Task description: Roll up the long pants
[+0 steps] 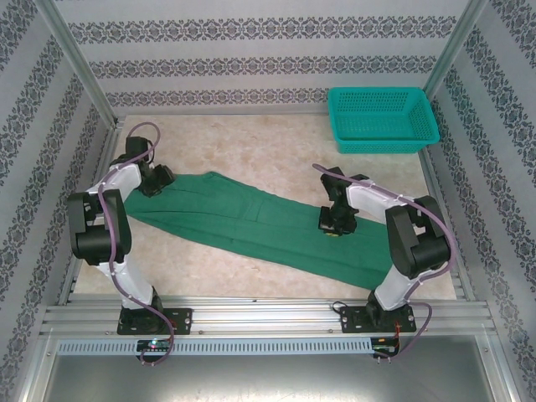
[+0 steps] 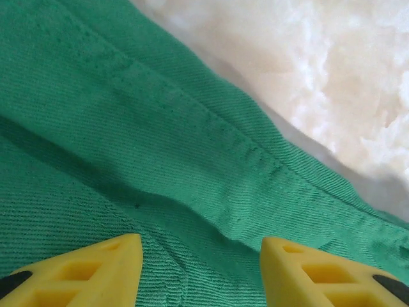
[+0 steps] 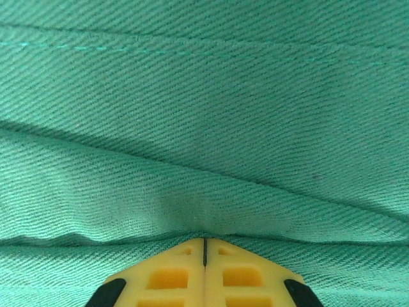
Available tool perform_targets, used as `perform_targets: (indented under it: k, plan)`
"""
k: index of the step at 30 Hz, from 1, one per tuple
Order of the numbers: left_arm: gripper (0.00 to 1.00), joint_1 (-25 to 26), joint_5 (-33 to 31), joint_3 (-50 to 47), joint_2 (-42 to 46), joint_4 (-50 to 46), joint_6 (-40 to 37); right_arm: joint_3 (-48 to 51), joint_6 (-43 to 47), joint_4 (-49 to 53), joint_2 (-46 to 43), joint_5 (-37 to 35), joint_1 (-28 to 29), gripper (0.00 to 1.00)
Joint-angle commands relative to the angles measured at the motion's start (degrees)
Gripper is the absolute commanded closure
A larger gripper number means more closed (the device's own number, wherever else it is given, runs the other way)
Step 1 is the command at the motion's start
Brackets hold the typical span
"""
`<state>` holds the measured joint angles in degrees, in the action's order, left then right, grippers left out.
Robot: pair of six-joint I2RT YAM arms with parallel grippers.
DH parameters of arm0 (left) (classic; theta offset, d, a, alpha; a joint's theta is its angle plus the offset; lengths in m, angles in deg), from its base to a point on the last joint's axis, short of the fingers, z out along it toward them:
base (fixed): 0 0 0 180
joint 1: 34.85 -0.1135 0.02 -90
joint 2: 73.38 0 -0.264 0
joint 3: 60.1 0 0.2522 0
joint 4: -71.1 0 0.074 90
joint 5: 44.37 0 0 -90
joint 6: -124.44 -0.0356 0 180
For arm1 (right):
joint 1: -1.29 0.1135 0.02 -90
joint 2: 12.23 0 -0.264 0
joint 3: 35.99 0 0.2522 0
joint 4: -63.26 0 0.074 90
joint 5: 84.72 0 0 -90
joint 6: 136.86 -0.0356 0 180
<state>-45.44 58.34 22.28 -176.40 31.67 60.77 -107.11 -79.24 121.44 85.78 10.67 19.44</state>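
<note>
**Arm bases at six o'clock, long pants spread beyond**

Top view: the pants lie flat from ten to four o'clock. Your left gripper moves above the ten o'clock end and your right gripper is nearer the four o'clock end, probably to start the roll.
Left wrist: jaws apart over a seam.
Right wrist: fingers closed at a pucker; whether cloth is caught, you cannot tell.

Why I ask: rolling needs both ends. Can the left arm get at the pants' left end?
Probably yes: the left tool is open directly over the long pants, at their left end, nothing in the way.
</note>
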Motion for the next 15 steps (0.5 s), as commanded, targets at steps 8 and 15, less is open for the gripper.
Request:
perform_targets:
  k: [8,15]
  plan:
    - [0.53,-10.9,9.9,-16.1,-2.6,9.4,8.1,-8.0,-2.6,4.9,8.3,0.1,-2.9,1.00]
    - [0.53,-13.3,6.6,-23.7,4.5,11.2,9.9,-16.4,1.1,10.3,12.5,-1.9,-7.2,1.00]
